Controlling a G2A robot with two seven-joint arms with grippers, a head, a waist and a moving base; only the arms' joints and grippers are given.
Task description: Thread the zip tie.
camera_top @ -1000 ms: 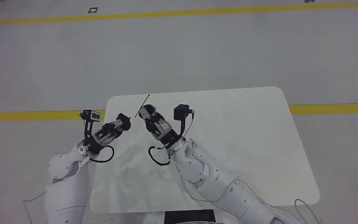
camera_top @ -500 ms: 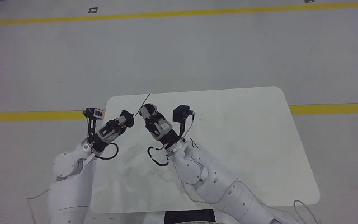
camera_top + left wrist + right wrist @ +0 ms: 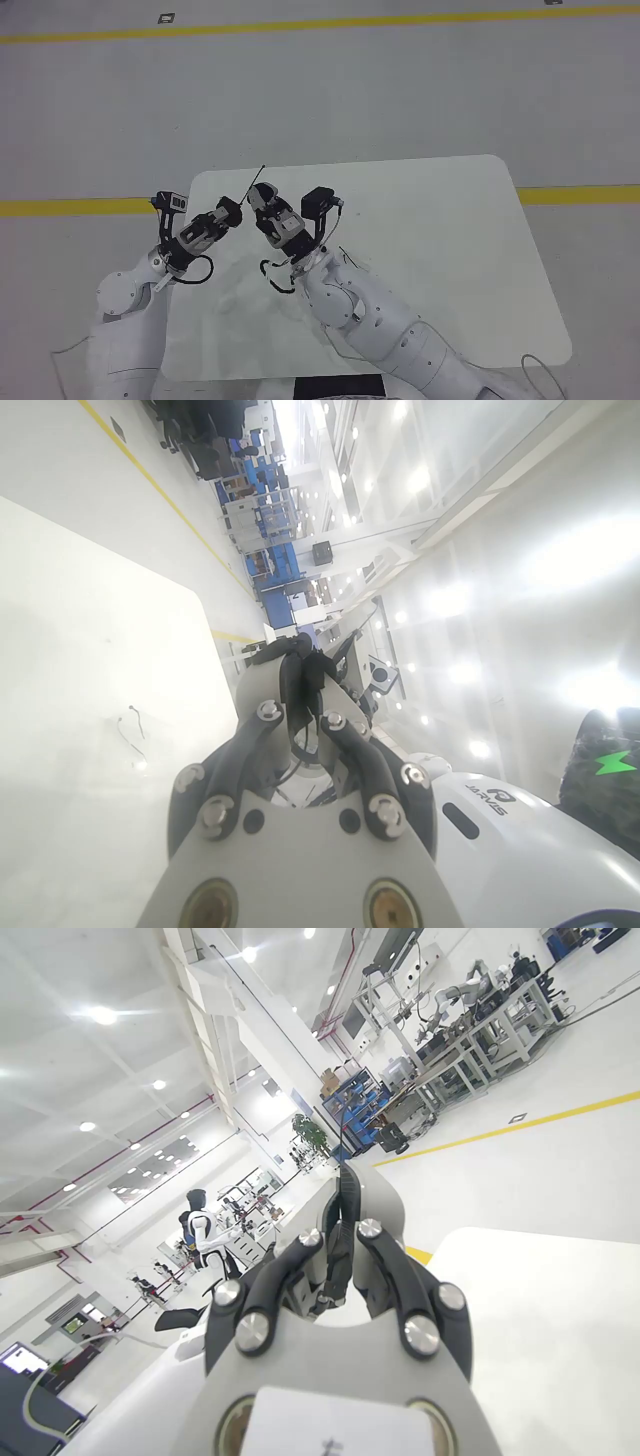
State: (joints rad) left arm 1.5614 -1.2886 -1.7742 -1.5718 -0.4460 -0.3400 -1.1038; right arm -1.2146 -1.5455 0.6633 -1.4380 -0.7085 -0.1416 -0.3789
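Observation:
The zip tie (image 3: pixel 256 181) is a thin black strap held over the table's far left part. My right gripper (image 3: pixel 258 197) is shut on it, and the free tail juts out past the fingertips toward the table's far edge. In the right wrist view the zip tie (image 3: pixel 341 1138) rises straight out from between the closed fingers of the right gripper (image 3: pixel 346 1183). My left gripper (image 3: pixel 231 211) hangs just left of the right one, almost touching it. In the left wrist view the left gripper (image 3: pixel 299 660) is shut, with a black piece of the zip tie (image 3: pixel 301 685) pinched at its tips.
The white table (image 3: pixel 440 250) has rounded corners, and most of its surface is open to the right and front. A small thin black scrap (image 3: pixel 345 256) lies on it beside the right forearm, seen too as the scrap (image 3: pixel 131 727) from the left wrist. Grey floor with yellow lines surrounds the table.
My left gripper has moved right and closed the gap to the right gripper. The right gripper has shifted slightly left and away with the zip tie.

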